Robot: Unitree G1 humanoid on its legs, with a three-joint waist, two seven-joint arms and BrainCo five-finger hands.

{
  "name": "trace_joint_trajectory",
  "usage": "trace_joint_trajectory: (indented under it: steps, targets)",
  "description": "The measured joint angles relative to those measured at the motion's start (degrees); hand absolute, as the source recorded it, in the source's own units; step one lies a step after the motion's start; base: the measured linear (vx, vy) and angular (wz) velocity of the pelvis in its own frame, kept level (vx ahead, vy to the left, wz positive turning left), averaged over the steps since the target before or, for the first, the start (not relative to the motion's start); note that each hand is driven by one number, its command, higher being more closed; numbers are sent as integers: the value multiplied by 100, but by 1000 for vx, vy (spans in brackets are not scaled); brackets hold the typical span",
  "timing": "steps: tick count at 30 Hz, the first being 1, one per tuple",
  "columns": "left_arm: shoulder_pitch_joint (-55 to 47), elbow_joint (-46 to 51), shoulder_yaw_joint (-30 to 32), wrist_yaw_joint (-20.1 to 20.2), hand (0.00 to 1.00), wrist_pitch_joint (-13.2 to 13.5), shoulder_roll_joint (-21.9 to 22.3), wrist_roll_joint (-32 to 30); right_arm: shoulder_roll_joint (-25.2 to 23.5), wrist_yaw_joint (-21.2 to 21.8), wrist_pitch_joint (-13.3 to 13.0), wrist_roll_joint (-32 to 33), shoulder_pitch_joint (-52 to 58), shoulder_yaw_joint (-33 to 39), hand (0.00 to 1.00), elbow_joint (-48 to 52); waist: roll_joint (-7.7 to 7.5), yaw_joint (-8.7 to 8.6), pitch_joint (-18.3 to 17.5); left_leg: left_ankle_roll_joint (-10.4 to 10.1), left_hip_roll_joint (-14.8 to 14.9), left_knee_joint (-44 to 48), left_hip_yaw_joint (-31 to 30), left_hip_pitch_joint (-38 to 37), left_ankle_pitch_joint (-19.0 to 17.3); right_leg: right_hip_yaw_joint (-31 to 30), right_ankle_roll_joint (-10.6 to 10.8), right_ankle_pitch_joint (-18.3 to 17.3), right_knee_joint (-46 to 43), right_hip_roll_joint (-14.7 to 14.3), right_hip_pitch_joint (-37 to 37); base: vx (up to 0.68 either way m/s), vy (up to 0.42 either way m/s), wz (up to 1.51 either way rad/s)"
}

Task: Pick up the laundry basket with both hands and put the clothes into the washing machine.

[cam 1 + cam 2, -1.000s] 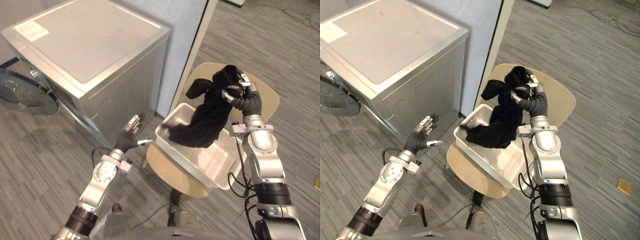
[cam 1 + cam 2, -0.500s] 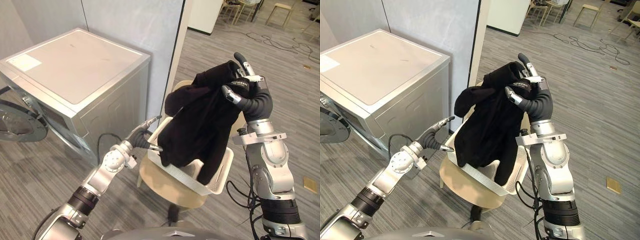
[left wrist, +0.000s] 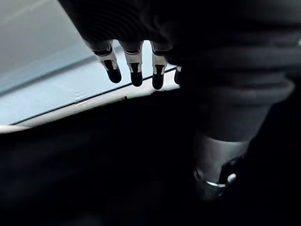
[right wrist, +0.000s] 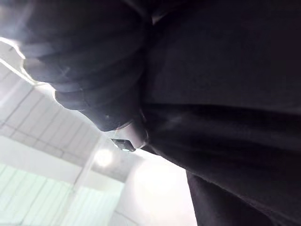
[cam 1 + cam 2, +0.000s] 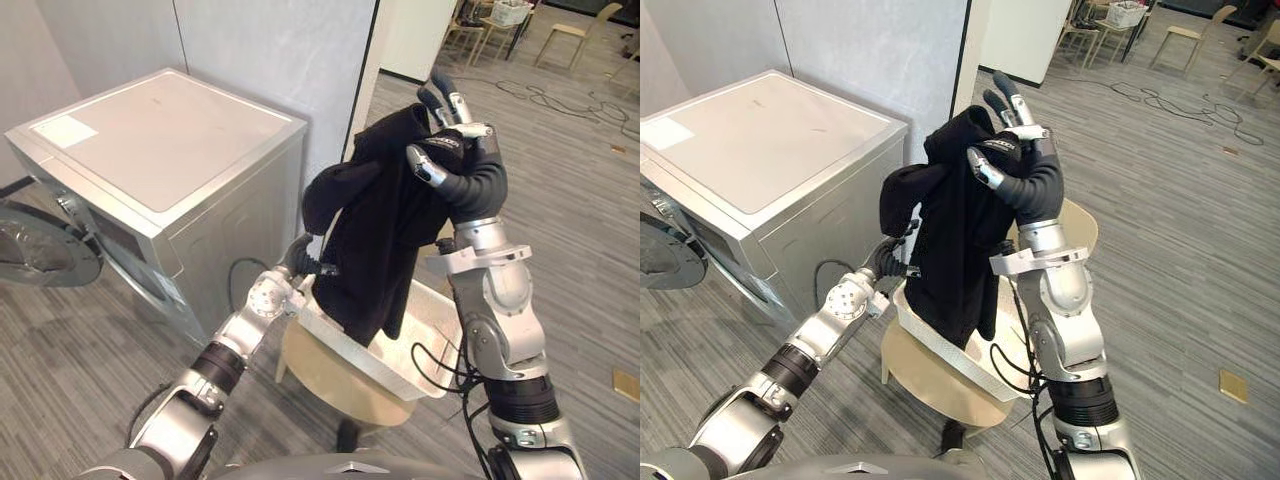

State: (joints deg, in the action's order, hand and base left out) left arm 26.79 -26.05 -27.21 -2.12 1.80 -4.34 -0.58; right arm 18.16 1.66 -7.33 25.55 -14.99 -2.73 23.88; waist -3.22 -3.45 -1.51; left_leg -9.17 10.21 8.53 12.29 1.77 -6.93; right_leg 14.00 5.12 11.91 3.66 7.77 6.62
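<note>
Black garment (image 5: 375, 225): pinched in your raised right hand (image 5: 455, 165), hanging over white basket (image 5: 422, 348); left hand (image 5: 300, 262) loosely spread at rim.

Your right hand (image 5: 462, 175): raised high on bent arm, pinching black garment (image 5: 385, 235). Your left hand (image 5: 300, 258): extended low, fingers relaxed.
</note>
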Motion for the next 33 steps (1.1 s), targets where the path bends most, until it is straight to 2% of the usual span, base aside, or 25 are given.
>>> trace_joint_trajectory:
  steps: [5,6,7,9,11,13,21,28,29,33]
  targets:
    - [316,-166,-720,137,0,-66,299,1685,-396,-345,5,-2,-251,-191,100,-11,-1,-10,-28,12,-78,-276,-8,-106,175,29,14,-10,-2,46,0,-9,-3,4]
    - [318,-165,-775,137,100,-65,377,2055,-451,-403,4,-1,-278,-216,100,-13,-1,-14,-34,9,-80,-319,0,-144,198,33,14,-10,-2,45,1,-9,-14,-3]
    - [319,-162,-807,133,100,-65,405,2541,-450,-492,4,-1,-308,-294,100,-19,5,-16,-39,7,-87,-385,22,-192,228,24,14,-11,-2,43,-1,-8,-16,-4]
    - [336,-140,-839,106,100,-52,405,3074,-462,-590,-6,-2,-314,-373,100,-32,6,-33,-42,6,-86,-386,34,-202,230,5,14,-10,-3,39,-1,-15,-11,-5]
    - [336,-78,-840,78,100,-47,398,3564,-563,-603,-25,-20,-314,-402,100,-136,5,-31,-42,6,-86,-389,61,-231,230,-33,14,-10,-11,35,-1,-22,-9,-7]
    - [336,72,-836,27,100,-40,382,3776,-663,-617,-43,-73,-310,-416,100,-281,4,-23,-43,3,-89,-412,98,-268,233,-65,14,-10,-18,33,-3,-25,-12,-9]
    - [334,540,-598,-139,100,175,366,3876,-690,-633,-50,-290,-299,-634,100,-460,-2,-9,-69,-2,-105,-581,169,-388,288,-82,19,-14,-17,24,-7,-8,-8,-4]
    - [239,720,-119,-337,100,245,366,3981,-860,-727,-63,-362,-153,-646,100,-468,-3,-6,-70,4,-118,-706,167,-483,324,-72,41,-39,-13,23,-78,0,0,0]
    - [209,773,-39,-373,100,313,373,3988,-860,-727,-62,-405,-96,-705,0,-490,-5,0,-71,7,-122,-753,169,-485,339,-72,47,-48,-13,23,-79,0,0,0]
    - [194,798,127,-427,100,341,377,4000,-867,-735,-62,-549,-98,-820,0,-551,-5,-3,-71,3,-123,-783,165,-500,358,-76,51,-52,-6,19,-77,0,0,0]
